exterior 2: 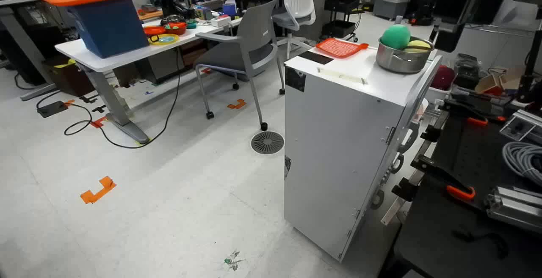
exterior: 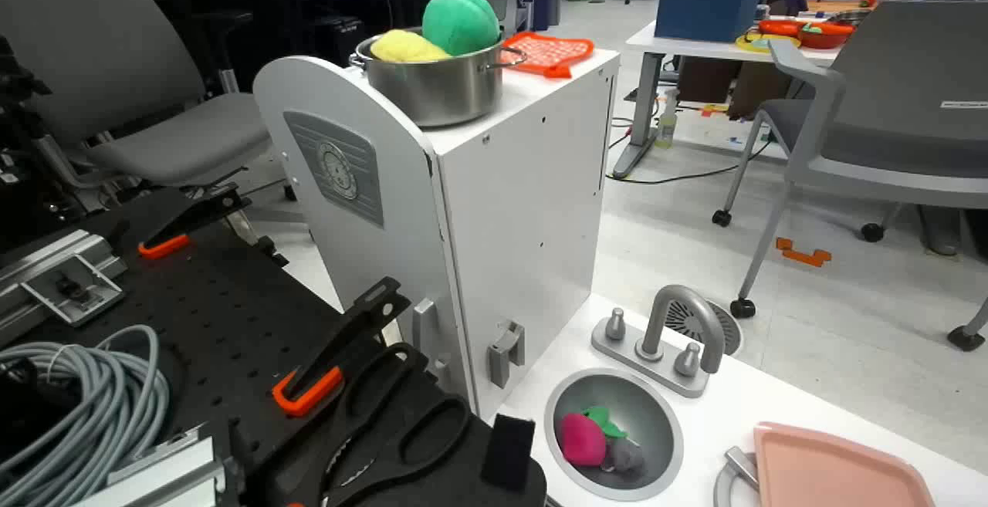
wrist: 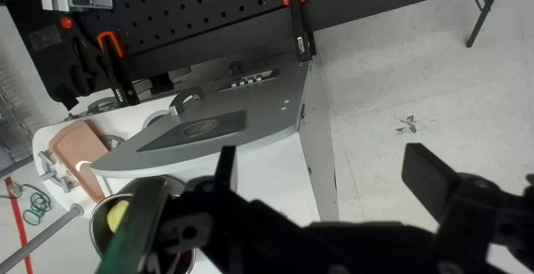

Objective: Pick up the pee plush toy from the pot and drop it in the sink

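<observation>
The pee plush toy, a bright green ball [exterior: 461, 22] [exterior 2: 396, 37], rests in the silver pot [exterior: 436, 94] [exterior 2: 398, 61] and rises above its rim. A yellow item [exterior: 405, 47] lies beside it. In the wrist view the pot [wrist: 95, 234] and yellow item [wrist: 117, 215] show at lower left; the gripper hides part of the pot and I cannot make out the green toy. My gripper [wrist: 324, 169] is open and empty, fingers wide apart, over the cabinet edge and floor, to the right of the pot. The sink [exterior: 652, 414], with its grey faucet [exterior: 687, 322], holds a pink-magenta item [exterior: 583, 439].
The pot stands on a tall white cabinet [exterior: 532, 175] [exterior 2: 334, 142] with a raised curved front panel [wrist: 200, 140]. An orange mesh item [exterior: 549, 52] [exterior 2: 341, 48] lies beside the pot. A pink tray [exterior: 841, 468] sits near the sink. A black table [exterior: 224, 322] with clamps stands alongside.
</observation>
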